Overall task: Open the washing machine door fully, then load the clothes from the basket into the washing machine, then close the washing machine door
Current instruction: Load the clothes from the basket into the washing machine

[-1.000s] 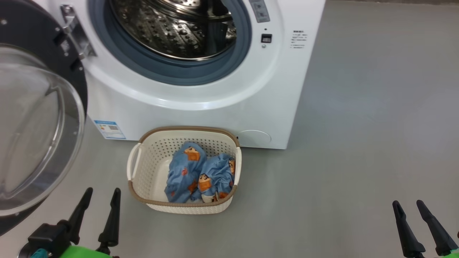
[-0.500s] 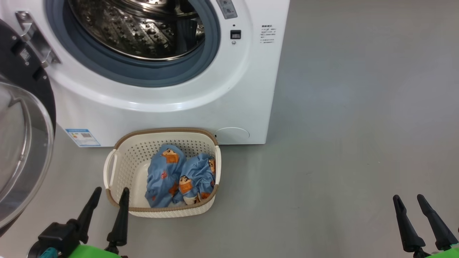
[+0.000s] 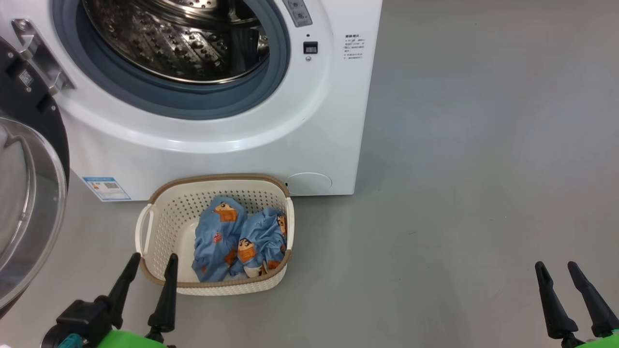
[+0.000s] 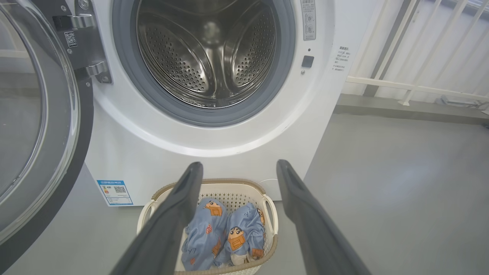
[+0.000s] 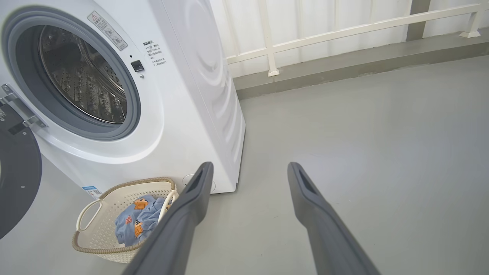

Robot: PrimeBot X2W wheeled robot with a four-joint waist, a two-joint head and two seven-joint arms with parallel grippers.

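The white washing machine (image 3: 271, 145) stands with its steel drum (image 3: 179, 43) exposed. Its door (image 3: 29, 208), black-rimmed with a clear dome, is swung wide to the left. On the floor before the machine sits the cream basket (image 3: 159, 227), and the light blue cartoon-print clothes (image 3: 232, 241) lie bunched in its right half. My left gripper (image 3: 153, 257) is open, its tips at the basket's near left corner. In the left wrist view this gripper (image 4: 239, 164) frames the clothes (image 4: 225, 236) from above. My right gripper (image 3: 555, 265) is open over bare floor, far right of the basket.
Grey floor (image 3: 459, 169) spreads to the right of the machine. A white railing (image 5: 324, 30) on a low kerb runs behind it. The open door (image 4: 38, 114) juts out on the left, close to my left arm.
The whole head picture has slid left, so the camera moved. My left gripper's tips now overlap the basket's near left corner instead of standing left of it. Both grippers stay open.
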